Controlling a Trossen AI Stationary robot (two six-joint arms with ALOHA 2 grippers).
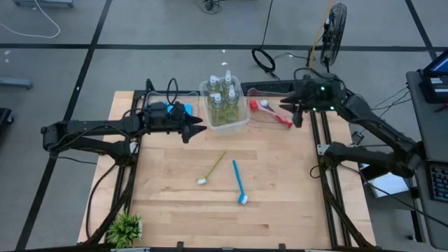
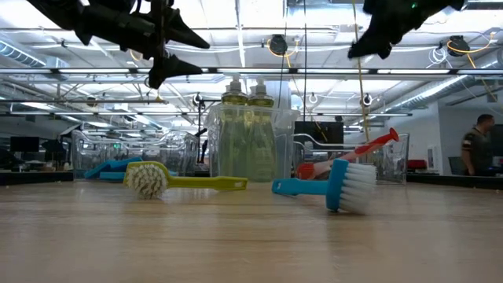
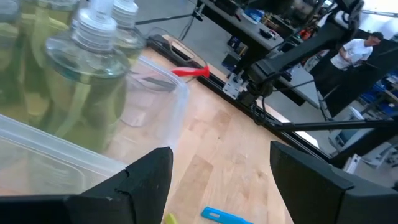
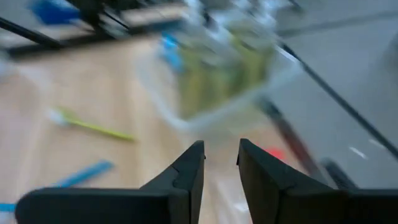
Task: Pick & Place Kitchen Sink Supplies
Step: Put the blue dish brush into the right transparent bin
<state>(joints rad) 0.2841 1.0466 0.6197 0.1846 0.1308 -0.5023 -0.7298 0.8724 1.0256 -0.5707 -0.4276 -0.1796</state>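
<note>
Lying loose on the wooden table (image 1: pixel 280 210): two brushes, both grippers empty above.

Nearest, the blue brush (image 1: pixel 239 183) and yellow-green brush (image 1: pixel 211 169) are seen. Farther back, the pump bottles (image 1: pixel 222 98) are held in a clear bin (image 1: pixel 241 123), the red brush (image 1: pixel 274 113) in another. The left gripper (image 1: pixel 199 126) is spread empty beside the bottles; the right gripper (image 1: pixel 287 103), slightly parted, grasps nothing.

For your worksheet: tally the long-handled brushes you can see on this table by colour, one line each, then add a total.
Red brush, in the clear bin: 1
Yellow-green brush, on the table: 1
Blue brush, on the table: 1
Dark grey brush, in the clear bin: 1
Total: 4
</note>
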